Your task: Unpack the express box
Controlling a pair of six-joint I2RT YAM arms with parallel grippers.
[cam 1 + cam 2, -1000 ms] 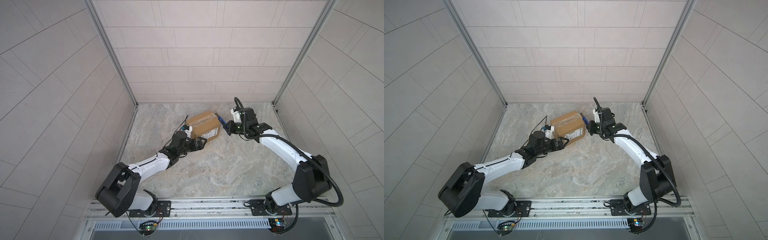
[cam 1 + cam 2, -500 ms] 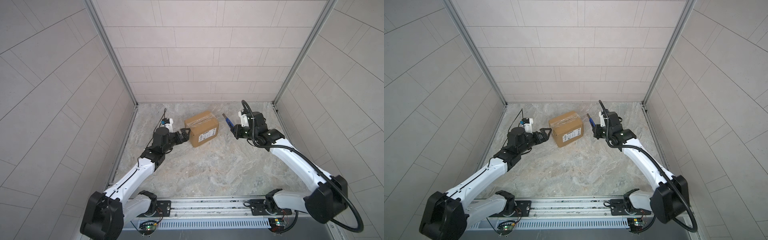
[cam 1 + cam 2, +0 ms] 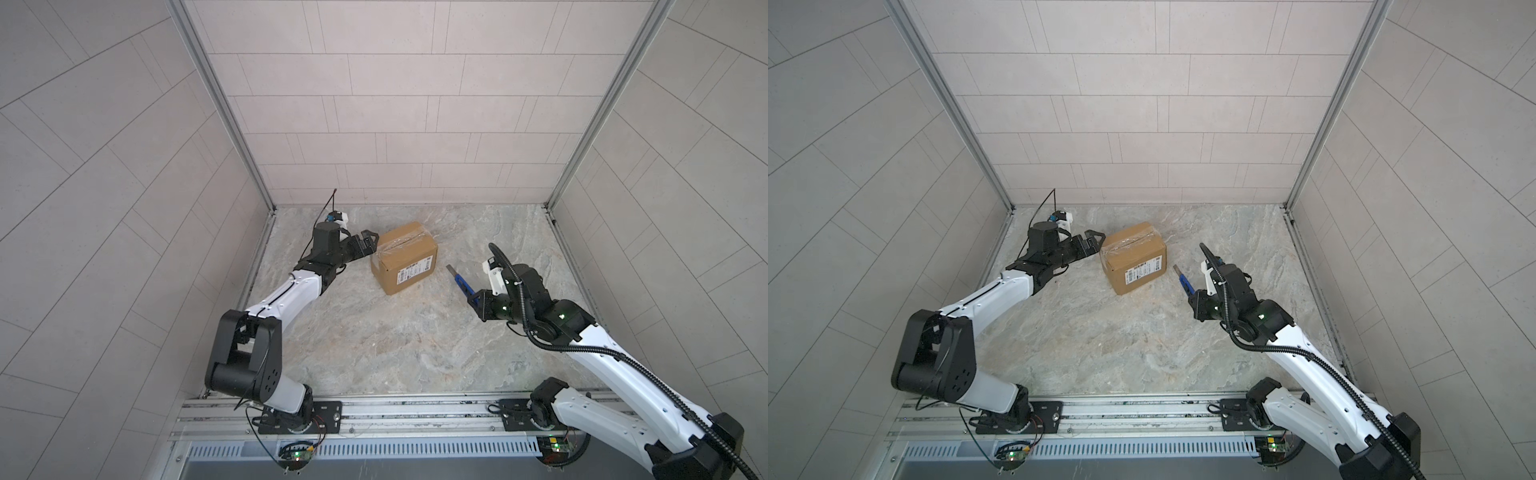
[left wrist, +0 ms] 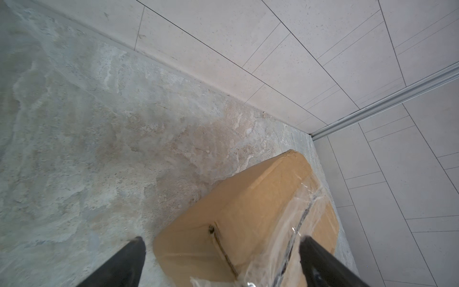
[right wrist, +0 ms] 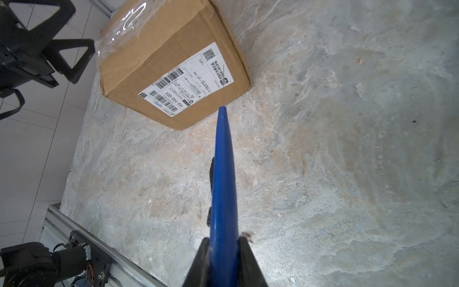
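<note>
Express box point(image 3: 405, 257) sitting sealed on marble-look tabletop point(image 3: 395, 340), rear centre. Clear tape point(image 3: 399, 244) running across top; shipping label point(image 3: 415, 270) facing front. Left gripper point(image 3: 372, 246) hovering just beside box's left end, jaws spread wide, gripping nothing. Right gripper point(image 3: 476, 300) clamping blue utility knife point(image 3: 460, 284), blade pointing toward box's label side, tip sitting apart from cardboard.
</note>
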